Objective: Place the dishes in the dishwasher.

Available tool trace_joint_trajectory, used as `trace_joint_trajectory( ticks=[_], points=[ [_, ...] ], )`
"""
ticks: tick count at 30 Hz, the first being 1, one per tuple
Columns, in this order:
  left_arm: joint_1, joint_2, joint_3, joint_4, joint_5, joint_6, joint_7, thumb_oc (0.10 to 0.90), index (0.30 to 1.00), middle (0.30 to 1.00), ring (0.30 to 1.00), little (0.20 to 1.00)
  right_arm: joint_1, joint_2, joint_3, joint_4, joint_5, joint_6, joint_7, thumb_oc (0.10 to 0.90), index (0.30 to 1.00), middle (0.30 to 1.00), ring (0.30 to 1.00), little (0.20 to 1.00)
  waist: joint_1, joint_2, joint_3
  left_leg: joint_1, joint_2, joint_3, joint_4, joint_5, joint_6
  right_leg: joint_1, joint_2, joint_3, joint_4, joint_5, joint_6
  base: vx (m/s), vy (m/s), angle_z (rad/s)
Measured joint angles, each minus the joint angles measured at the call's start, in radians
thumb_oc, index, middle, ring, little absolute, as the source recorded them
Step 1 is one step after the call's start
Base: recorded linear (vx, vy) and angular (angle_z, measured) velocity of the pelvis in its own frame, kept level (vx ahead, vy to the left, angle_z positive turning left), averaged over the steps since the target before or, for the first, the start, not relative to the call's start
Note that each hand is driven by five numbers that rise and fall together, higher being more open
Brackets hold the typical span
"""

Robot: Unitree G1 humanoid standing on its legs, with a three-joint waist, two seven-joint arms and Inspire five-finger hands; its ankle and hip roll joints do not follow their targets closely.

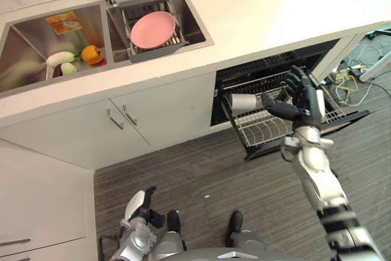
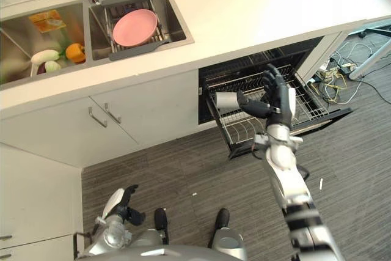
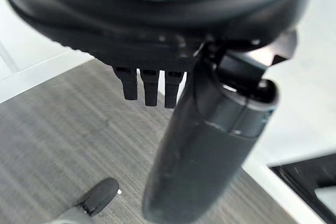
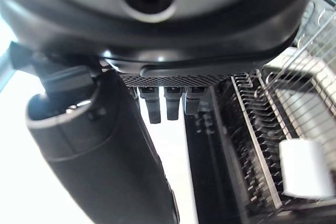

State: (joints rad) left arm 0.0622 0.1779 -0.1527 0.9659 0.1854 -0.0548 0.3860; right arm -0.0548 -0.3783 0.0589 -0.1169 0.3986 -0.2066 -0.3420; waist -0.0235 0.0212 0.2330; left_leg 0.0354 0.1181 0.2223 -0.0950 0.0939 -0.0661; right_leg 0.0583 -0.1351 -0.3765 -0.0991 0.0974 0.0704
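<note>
Centre-right, we see the right robot hand (image 1: 303, 99) spread open over the dishwasher rack (image 1: 269, 128) beside a white cup (image 1: 242, 102); pink plate (image 1: 153, 29) upper-left in the sink; left robot hand (image 1: 139, 207) relaxed open, bottom-left.

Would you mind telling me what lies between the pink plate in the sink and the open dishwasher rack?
In the left eye view, only bare white countertop separates the pink plate from the dishwasher rack.

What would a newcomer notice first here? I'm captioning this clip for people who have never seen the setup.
The pink plate stands out, lying on a rack in the sink's right basin. Next comes the right hand, open above the pulled-out dishwasher rack, where a white cup lies on its side. The left hand hangs low near the floor.
</note>
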Motion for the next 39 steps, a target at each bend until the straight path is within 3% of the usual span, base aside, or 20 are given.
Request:
trace_joint_trajectory(
  ticks=[8, 10, 12, 15, 16, 18, 20, 21, 22, 23, 24, 27, 28, 29, 34, 35, 36, 37, 38, 39],
  points=[
    [0.034, -0.055, 0.179, 0.241, -0.263, -0.009, -0.024, 0.800, 0.900, 0.900, 0.900, 0.900, 0.030, -0.045, 0.018, -0.236, 0.036, -0.128, 0.111, 0.800, 0.900, 0.900, 0.900, 0.900, -0.001, 0.032, -0.081, 0.001, 0.014, -0.008, 0.007, -0.018, -0.028, 0.015, 0.015, -0.010, 0.000, -0.022, 0.002, 0.02, -0.106, 0.05],
    [0.031, -0.053, 0.235, 0.246, -0.337, -0.026, -0.015, 0.800, 0.900, 0.900, 0.900, 0.900, -0.023, -0.041, 0.063, -0.221, 0.036, -0.157, 0.107, 0.800, 0.900, 0.900, 0.900, 0.900, 0.007, 0.006, -0.077, -0.079, 0.024, -0.020, 0.142, -0.026, -0.051, -0.011, 0.029, 0.001, 0.018, -0.044, -0.016, 0.05, -0.110, 0.34],
    [-0.014, -0.056, 0.297, 0.222, -0.421, -0.068, -0.010, 0.800, 0.900, 0.900, 0.900, 0.900, -0.080, -0.105, 0.077, -0.225, 0.026, -0.152, 0.115, 0.800, 0.900, 0.900, 0.900, 0.900, 0.064, -0.026, -0.019, -0.328, 0.064, -0.067, 0.518, 0.023, -0.144, -0.051, 0.019, -0.010, 0.112, -0.109, -0.070, 0.24, 0.057, 0.76],
    [-0.014, -0.067, 0.273, 0.219, -0.444, -0.063, -0.001, 0.800, 0.900, 0.900, 0.900, 0.900, -0.060, -0.100, 0.050, -0.239, -0.026, -0.153, 0.124, 0.800, 0.900, 0.900, 0.900, 0.900, 0.082, -0.037, 0.001, -0.408, 0.086, 0.033, 0.494, -0.002, -0.125, -0.023, 0.027, -0.047, 0.060, -0.147, -0.028, 0.11, 0.054, 0.82],
    [-0.012, -0.074, 0.247, 0.242, -0.466, -0.047, 0.010, 0.800, 0.900, 0.900, 0.900, 0.900, -0.072, -0.101, 0.018, -0.237, -0.044, -0.151, 0.129, 0.800, 0.900, 0.900, 0.900, 0.900, 0.104, -0.015, 0.019, -0.399, 0.101, 0.151, 0.169, 0.029, -0.089, -0.012, 0.055, -0.083, 0.005, -0.176, -0.002, 0.15, 0.110, 0.28],
    [0.006, -0.070, 0.236, 0.260, -0.468, -0.022, 0.024, 0.800, 0.900, 0.900, 0.900, 0.900, -0.063, -0.089, 0.000, -0.212, -0.044, -0.149, 0.127, 0.800, 0.900, 0.900, 0.900, 0.900, 0.099, -0.008, 0.027, -0.383, 0.132, 0.167, 0.049, 0.052, -0.097, 0.004, 0.083, -0.063, 0.006, -0.099, -0.030, 0.40, 0.269, 0.30],
    [0.016, -0.072, 0.221, 0.265, -0.468, -0.016, 0.025, 0.800, 0.900, 0.900, 0.900, 0.900, -0.074, -0.036, 0.005, -0.162, -0.040, -0.139, 0.110, 0.800, 0.900, 0.900, 0.900, 0.900, 0.106, -0.016, 0.030, -0.348, 0.171, 0.206, 0.048, 0.010, -0.097, 0.021, 0.101, -0.063, 0.003, -0.125, -0.029, 0.33, 0.235, -0.18],
    [0.023, -0.050, 0.207, 0.264, -0.466, -0.012, 0.020, 0.800, 0.900, 0.900, 0.900, 0.900, -0.086, -0.026, 0.015, -0.152, -0.045, -0.117, 0.117, 0.800, 0.900, 0.900, 0.900, 0.900, 0.110, -0.058, 0.026, -0.299, 0.134, 0.219, 0.191, -0.051, -0.060, 0.029, 0.064, -0.056, 0.020, -0.175, 0.044, 0.18, 0.147, -0.36],
    [0.023, -0.050, 0.207, 0.264, -0.466, -0.012, 0.020, 0.800, 0.900, 0.900, 0.900, 0.900, -0.086, -0.026, 0.015, -0.152, -0.045, -0.117, 0.117, 0.800, 0.900, 0.900, 0.900, 0.900, 0.110, -0.058, 0.026, -0.299, 0.134, 0.219, 0.191, -0.051, -0.060, 0.029, 0.064, -0.056, 0.020, -0.175, 0.044, 0.36, 0.336, -0.42],
    [0.022, -0.033, 0.208, 0.261, -0.457, -0.008, 0.021, 0.800, 0.900, 0.900, 0.900, 0.900, -0.072, -0.024, -0.009, -0.150, -0.058, -0.118, 0.122, 0.800, 0.900, 0.900, 0.900, 0.900, 0.097, -0.081, 0.024, -0.176, 0.014, 0.226, 0.236, -0.089, 0.018, 0.029, 0.012, -0.048, 0.128, -0.166, 0.023, 0.26, 0.288, 0.03],
    [0.003, -0.049, 0.209, 0.270, -0.456, -0.009, 0.020, 0.800, 0.900, 0.900, 0.900, 0.900, -0.035, -0.016, -0.044, -0.175, -0.064, -0.117, 0.111, 0.800, 0.900, 0.900, 0.900, 0.900, 0.074, -0.023, -0.001, -0.047, -0.039, 0.254, 0.169, -0.128, 0.111, -0.031, -0.006, -0.036, 0.352, -0.237, 0.052, 0.26, 0.288, 0.03],
    [-0.040, -0.043, 0.202, 0.278, -0.455, -0.007, 0.018, 0.800, 0.900, 0.900, 0.900, 0.900, 0.003, 0.034, -0.079, -0.216, -0.062, -0.119, 0.094, 0.800, 0.900, 0.900, 0.900, 0.900, 0.052, -0.023, -0.006, 0.032, -0.086, 0.257, 0.051, -0.110, 0.108, -0.164, -0.100, -0.032, 0.701, -0.265, 0.054, 0.14, 0.199, 0.34],
    [-0.081, -0.001, 0.154, 0.213, -0.441, -0.029, 0.008, 0.800, 0.900, 0.900, 0.900, 0.900, 0.022, 0.042, -0.054, -0.242, -0.065, -0.119, 0.091, 0.800, 0.900, 0.900, 0.900, 0.900, 0.019, -0.077, -0.019, 0.063, -0.132, 0.226, 0.030, -0.129, 0.132, -0.369, -0.210, 0.027, 1.028, -0.208, 0.094, 0.20, 0.075, 0.30],
    [-0.143, 0.026, 0.129, 0.211, -0.427, -0.036, 0.003, 0.800, 0.900, 0.900, 0.900, 0.900, 0.000, 0.040, 0.002, -0.246, -0.068, -0.119, 0.103, 0.800, 0.900, 0.900, 0.900, 0.900, 0.001, -0.102, -0.016, 0.075, -0.142, 0.219, 0.046, -0.146, 0.139, -0.508, -0.216, 0.111, 1.106, -0.164, 0.098, 0.20, 0.075, 0.30],
    [-0.208, 0.038, 0.145, 0.210, -0.409, -0.057, -0.002, 0.800, 0.900, 0.900, 0.900, 0.900, 0.002, 0.019, 0.123, -0.243, -0.109, -0.116, 0.150, 0.800, 0.900, 0.900, 0.900, 0.900, -0.029, -0.083, -0.007, 0.184, -0.105, 0.199, 0.033, -0.156, 0.126, -0.597, -0.029, 0.242, 0.893, -0.154, 0.071, 0.25, -0.074, 0.15],
    [-0.200, 0.016, 0.184, 0.208, -0.408, -0.057, -0.003, 0.800, 0.900, 0.900, 0.900, 0.900, 0.006, -0.003, 0.115, -0.247, -0.122, -0.115, 0.157, 0.800, 0.900, 0.900, 0.900, 0.900, -0.053, -0.070, -0.015, 0.216, -0.084, 0.175, 0.034, -0.191, 0.064, -0.575, 0.082, 0.301, 0.650, -0.161, 0.056, 0.06, -0.049, 0.23],
    [-0.200, 0.016, 0.184, 0.208, -0.408, -0.057, -0.003, 0.800, 0.900, 0.900, 0.900, 0.900, 0.006, -0.003, 0.115, -0.247, -0.122, -0.115, 0.157, 0.800, 0.900, 0.900, 0.900, 0.900, -0.053, -0.070, -0.015, 0.216, -0.084, 0.175, 0.034, -0.191, 0.064, -0.575, 0.082, 0.301, 0.650, -0.161, 0.056, 0.12, -0.070, 0.90],
    [-0.194, 0.025, 0.189, 0.253, -0.406, -0.052, -0.011, 0.800, 0.900, 0.900, 0.900, 0.900, 0.075, -0.001, 0.031, -0.273, -0.124, -0.120, 0.138, 0.800, 0.900, 0.900, 0.900, 0.900, -0.053, -0.112, -0.044, 0.248, -0.093, 0.109, 0.057, -0.245, -0.023, -0.416, 0.155, 0.278, 0.192, -0.183, -0.064, 0.06, -0.020, 0.67],
    [-0.194, 0.025, 0.189, 0.253, -0.406, -0.052, -0.011, 0.800, 0.900, 0.900, 0.900, 0.900, 0.075, -0.001, 0.031, -0.273, -0.124, -0.120, 0.138, 0.800, 0.900, 0.900, 0.900, 0.900, -0.053, -0.112, -0.044, 0.248, -0.093, 0.109, 0.057, -0.245, -0.023, -0.416, 0.155, 0.278, 0.192, -0.183, -0.064, 0.17, -0.088, 1.03],
    [-0.143, -0.005, 0.175, 0.284, -0.388, -0.044, -0.021, 0.800, 0.900, 0.900, 0.900, 0.900, 0.113, 0.004, -0.041, -0.231, -0.120, -0.110, 0.117, 0.800, 0.900, 0.900, 0.900, 0.900, -0.012, -0.128, -0.051, 0.220, -0.070, 0.131, 0.252, -0.260, -0.055, -0.288, 0.134, 0.284, 0.088, -0.041, -0.225, 0.18, -0.108, 0.48]
  ],
)
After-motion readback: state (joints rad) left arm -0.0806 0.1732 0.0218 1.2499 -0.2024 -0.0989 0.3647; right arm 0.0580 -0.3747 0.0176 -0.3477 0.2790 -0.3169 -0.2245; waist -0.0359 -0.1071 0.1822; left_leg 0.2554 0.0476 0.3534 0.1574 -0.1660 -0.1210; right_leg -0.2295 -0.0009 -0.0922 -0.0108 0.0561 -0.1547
